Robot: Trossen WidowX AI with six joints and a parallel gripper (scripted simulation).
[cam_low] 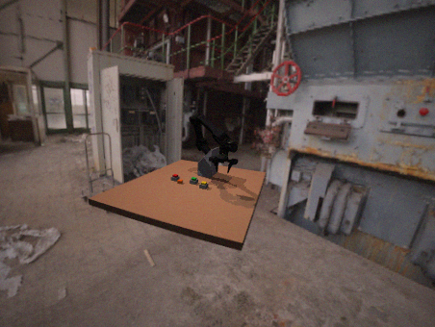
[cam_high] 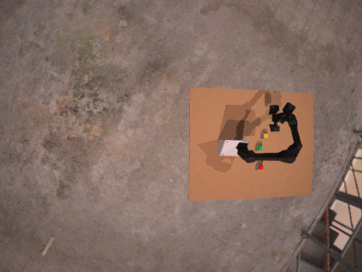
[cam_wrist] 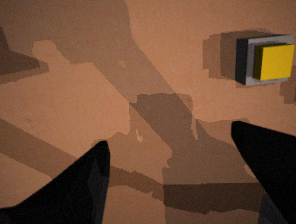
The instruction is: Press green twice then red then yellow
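Observation:
The yellow button (cam_high: 265, 136) (cam_low: 204, 183) (cam_wrist: 275, 62) stands on its grey base, cap raised, at the upper right of the wrist view. The green button (cam_high: 259, 148) (cam_low: 193, 179) is beside it, and the red button (cam_high: 260, 166) (cam_low: 175, 176) is at the far end of the row; neither shows in the wrist view. My gripper (cam_high: 274, 118) (cam_low: 222, 170) (cam_wrist: 170, 137) is open and empty, with its fingers wide apart. It hangs above the board, off to the side of the yellow button, touching no button.
A small orange block (cam_low: 180, 182) lies between the red and green buttons, close to the red one; the arm partly hides it in the top view. The brown board (cam_high: 208, 180) (cam_low: 168, 207) carries the arm's base and has plain, dark sides. Arm shadows cross it.

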